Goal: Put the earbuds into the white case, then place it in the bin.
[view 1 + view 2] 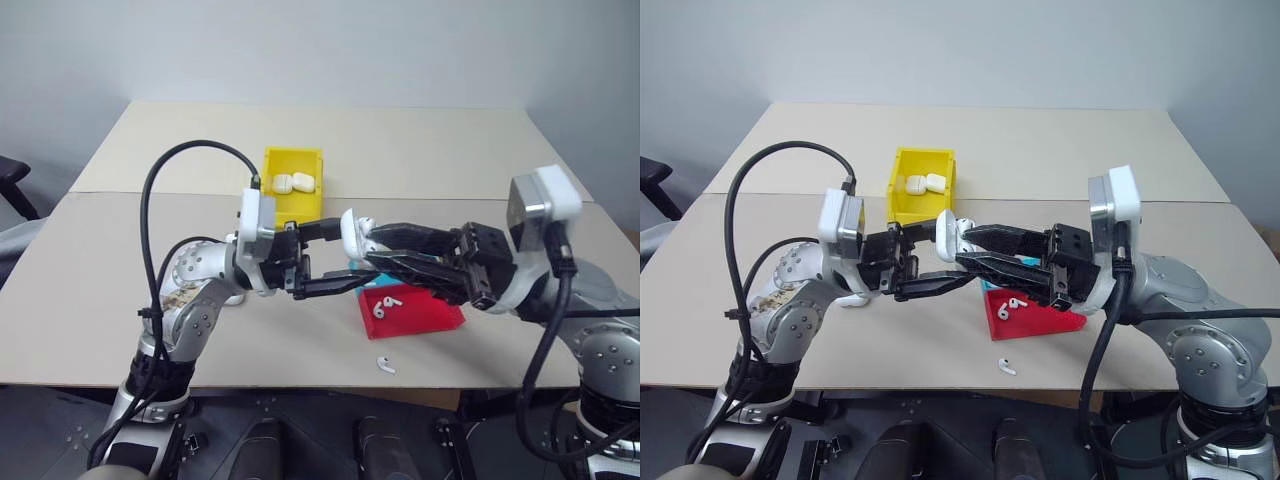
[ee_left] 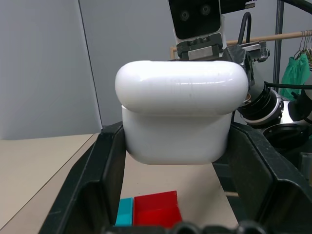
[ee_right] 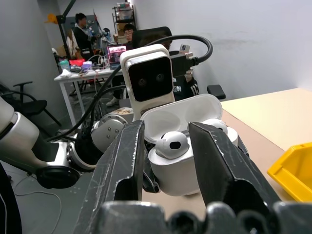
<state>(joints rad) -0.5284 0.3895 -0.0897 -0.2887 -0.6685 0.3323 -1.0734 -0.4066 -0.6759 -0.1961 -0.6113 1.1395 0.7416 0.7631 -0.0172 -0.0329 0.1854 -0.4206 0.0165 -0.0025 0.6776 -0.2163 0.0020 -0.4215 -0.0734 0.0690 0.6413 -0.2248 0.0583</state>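
Left gripper [image 1: 322, 258]: clamped on the white case [image 1: 349, 236], holding it up over the near middle of the table [image 1: 420, 150], lid open.
Right gripper [image 3: 168, 146]: jaws parted, one on each side of an earbud [image 3: 171, 144] seated in the case; the other socket also looks filled (partly hidden by a finger).
Step in hand: seating the earbuds appears nearly done, as I judge it.
Next move: draw the right gripper clear, fold the lid shut, then carry the case to the far bin.
Yellow bin [image 1: 292, 200]: far, just left of centre; two white cases lie inside.
Red tray [image 1: 440, 318]: near, right of centre; earbuds [image 1: 385, 303] lie in it.
Blue tray [image 2: 125, 211]: just behind the red one.
Loose earbud [image 1: 385, 365]: on the table near its front edge.
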